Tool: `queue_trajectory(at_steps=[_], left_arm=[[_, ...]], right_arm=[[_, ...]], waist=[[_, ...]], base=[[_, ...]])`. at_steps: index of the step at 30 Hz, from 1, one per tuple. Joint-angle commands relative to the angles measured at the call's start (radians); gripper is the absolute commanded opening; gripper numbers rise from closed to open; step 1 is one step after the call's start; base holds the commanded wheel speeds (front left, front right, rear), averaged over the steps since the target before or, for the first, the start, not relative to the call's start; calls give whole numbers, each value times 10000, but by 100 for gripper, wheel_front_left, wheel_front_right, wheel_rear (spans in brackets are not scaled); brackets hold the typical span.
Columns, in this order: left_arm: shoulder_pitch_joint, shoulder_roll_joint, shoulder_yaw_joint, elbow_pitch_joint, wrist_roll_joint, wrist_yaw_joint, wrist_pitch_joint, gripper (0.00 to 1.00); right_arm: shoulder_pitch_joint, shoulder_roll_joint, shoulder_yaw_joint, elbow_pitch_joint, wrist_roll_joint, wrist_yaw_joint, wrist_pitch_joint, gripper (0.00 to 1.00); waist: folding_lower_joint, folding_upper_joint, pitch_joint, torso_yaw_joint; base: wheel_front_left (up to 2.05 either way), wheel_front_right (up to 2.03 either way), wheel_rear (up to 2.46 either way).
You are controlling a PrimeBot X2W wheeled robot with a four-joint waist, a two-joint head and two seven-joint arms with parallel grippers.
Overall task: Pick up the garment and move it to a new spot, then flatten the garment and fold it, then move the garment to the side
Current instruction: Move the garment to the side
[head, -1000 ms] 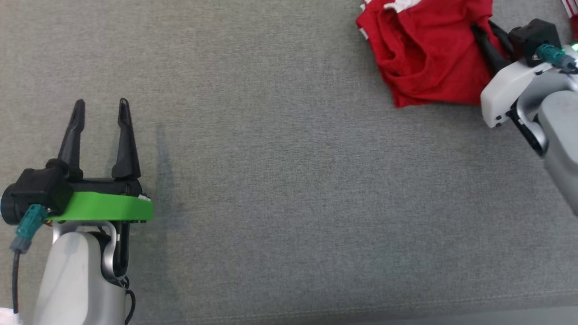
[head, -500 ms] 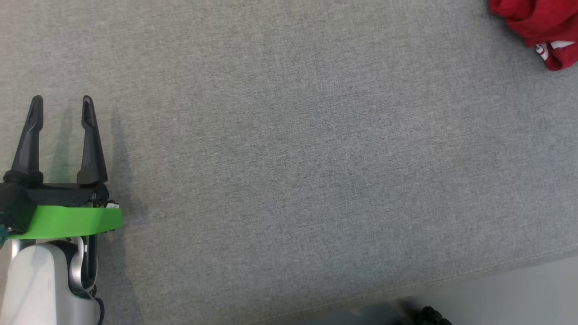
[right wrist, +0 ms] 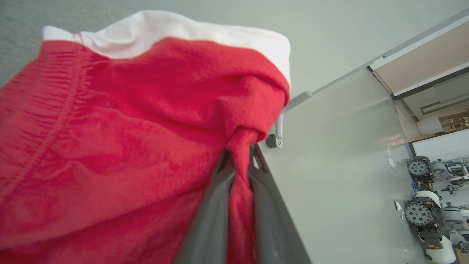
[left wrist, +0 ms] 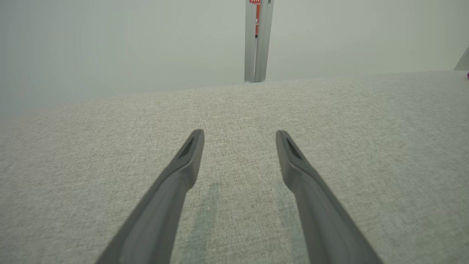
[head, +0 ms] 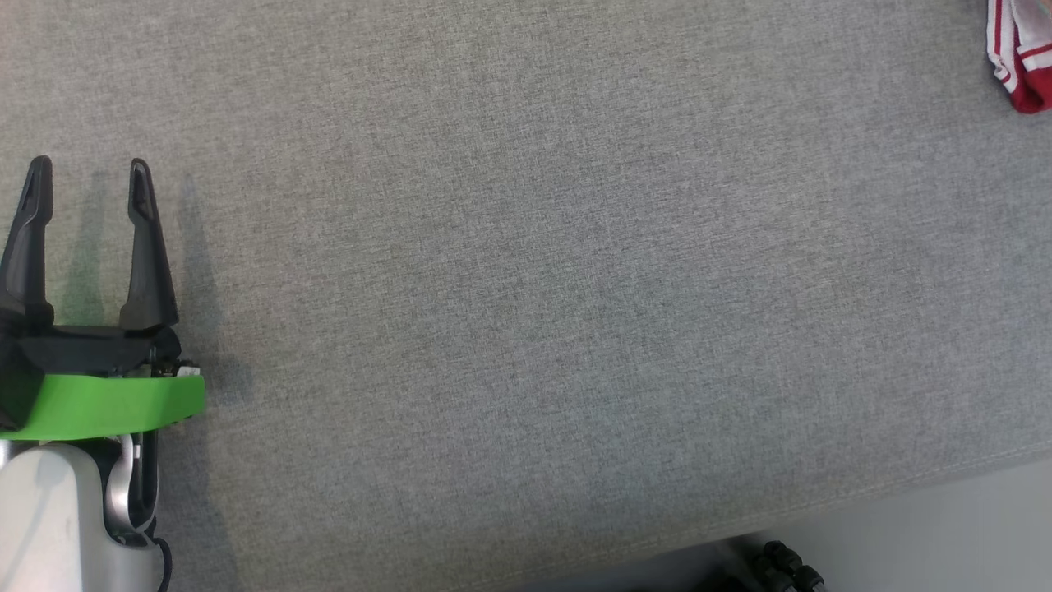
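Red fleece garment w/ white trim (right wrist: 110, 128) is clamped in right pincer (right wrist: 240, 152), at its tips. Left pincer (head: 82, 177): spread open, empty, above grey fabric desk (head: 526, 312). Garment should be lowered slowly on right side of desk.

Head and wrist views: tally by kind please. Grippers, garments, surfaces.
Grippers: 2, left gripper open over bare fabric, right gripper shut on the garment
Garments: 1, red garment with white trim; the striped red cloth at the head view's edge may be the same one
Surfaces: 1, grey surface
Total: 4
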Motion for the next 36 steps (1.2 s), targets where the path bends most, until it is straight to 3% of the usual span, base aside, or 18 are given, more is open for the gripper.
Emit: queue_trajectory(at_steps=[1,2,8,19,27,36], left_arm=[[4,92,13,-37,7,64,-8,100],[-1,104,17,-38,1,65,-14,100],[68,100,38,212,-48,132,-72,100],[610,-277,109,1335,-256,199,-239,100],[1180,-488,251,1805,-320,277,-271,100],[1681,-806,426,2041,-296,274,-276,100]], right_arm=[[-238,20,-115,202,-193,-25,-184,46],[-289,84,-148,378,-329,-25,-332,100],[-638,572,-409,1070,-1008,-25,-1154,100],[-91,2240,-674,955,-996,-25,-2671,100],[1675,3731,-1285,-24,-1240,-24,-3024,100],[4468,5146,-2533,-2008,-1884,-24,-3019,100]], waist=[[-1,-1,51,10],[-1,-1,70,7],[-1,-1,-201,-78],[-1,-1,-2066,111],[-1,-1,-3337,395],[-1,-1,-4360,517]], base=[[0,0,0],[0,0,0],[0,0,0],[0,0,0],[0,0,0],[0,0,0]])
